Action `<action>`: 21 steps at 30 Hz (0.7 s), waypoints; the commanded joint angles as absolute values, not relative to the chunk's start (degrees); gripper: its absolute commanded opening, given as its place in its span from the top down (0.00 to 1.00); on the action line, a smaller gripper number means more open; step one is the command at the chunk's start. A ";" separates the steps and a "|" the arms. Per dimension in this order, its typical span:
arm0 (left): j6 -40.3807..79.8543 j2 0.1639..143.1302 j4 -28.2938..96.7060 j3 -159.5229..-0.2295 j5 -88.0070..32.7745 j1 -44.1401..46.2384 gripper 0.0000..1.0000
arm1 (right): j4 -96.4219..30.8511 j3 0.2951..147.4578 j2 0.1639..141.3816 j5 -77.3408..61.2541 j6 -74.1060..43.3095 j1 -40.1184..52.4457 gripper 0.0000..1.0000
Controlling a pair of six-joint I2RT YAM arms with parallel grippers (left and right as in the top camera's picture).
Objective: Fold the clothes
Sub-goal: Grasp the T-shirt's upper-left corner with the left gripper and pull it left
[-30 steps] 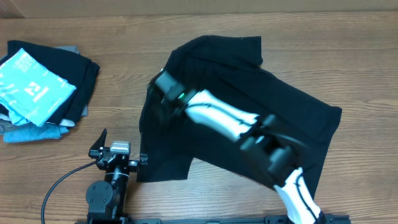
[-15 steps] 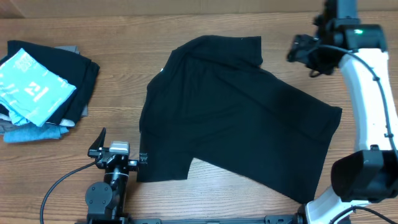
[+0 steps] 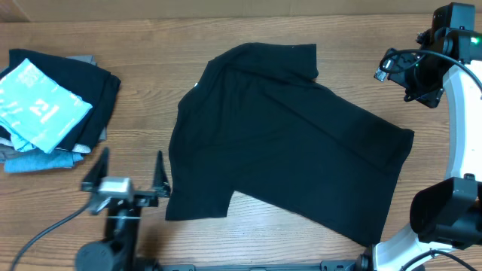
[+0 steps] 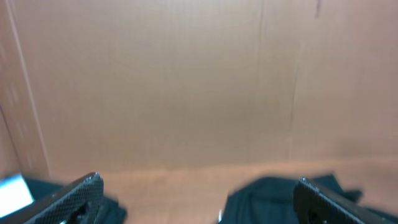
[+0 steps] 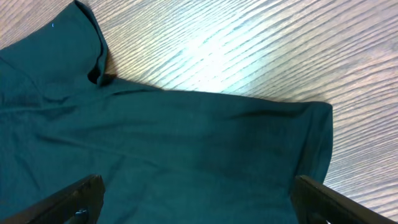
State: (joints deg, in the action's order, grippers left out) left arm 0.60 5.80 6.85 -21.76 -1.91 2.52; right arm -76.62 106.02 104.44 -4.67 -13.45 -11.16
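Note:
A dark T-shirt (image 3: 286, 143) lies spread and a little rumpled on the wooden table (image 3: 151, 45), partly folded over itself. In the right wrist view its sleeve and hem (image 5: 186, 130) fill the lower frame. My right gripper (image 3: 404, 79) hovers open beyond the shirt's far right edge, holding nothing; seen from its own wrist camera, the right gripper (image 5: 198, 186) has both fingers wide apart above the cloth. My left gripper (image 3: 126, 172) is open near the front edge, just left of the shirt's lower left corner. The left gripper (image 4: 198, 186) looks towards the back wall, with the shirt (image 4: 273, 196) low in frame.
A pile of clothes (image 3: 53, 105) with a light blue printed piece on top sits at the far left. A brown cardboard wall (image 4: 186, 81) stands along the back of the table. The left arm's cable (image 3: 53, 226) trails over the front left.
The right arm swung off the shirt's left part to the far right and its gripper opened, letting go of the cloth. The left gripper shifted slightly left and tilted.

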 commanded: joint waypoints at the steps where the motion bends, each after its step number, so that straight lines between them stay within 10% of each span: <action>1: 2.13 16.86 12.67 -38.54 -6.26 2.55 0.00 | -76.62 106.15 104.51 -5.06 -13.45 -11.27 0.00; 8: 1.30 55.61 51.86 -81.41 -15.09 2.61 0.00 | -76.62 106.15 104.51 -5.04 -13.45 -11.27 0.00; 16: -2.90 77.08 55.88 -91.44 -19.92 2.61 0.02 | -76.62 106.15 104.51 -5.04 -13.47 -11.27 0.00; 19: -3.81 84.36 57.12 -91.44 -22.04 3.03 0.52 | -76.62 106.15 104.51 -5.04 -13.45 -11.27 0.00; 21: -3.84 87.33 58.26 -91.44 -21.32 3.20 0.63 | -76.62 106.15 104.51 -5.04 -13.47 -11.27 0.00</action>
State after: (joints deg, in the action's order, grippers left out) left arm -2.15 82.85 56.90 -90.24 -19.25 2.63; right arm -76.71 105.95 104.55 -4.69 -13.45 -11.16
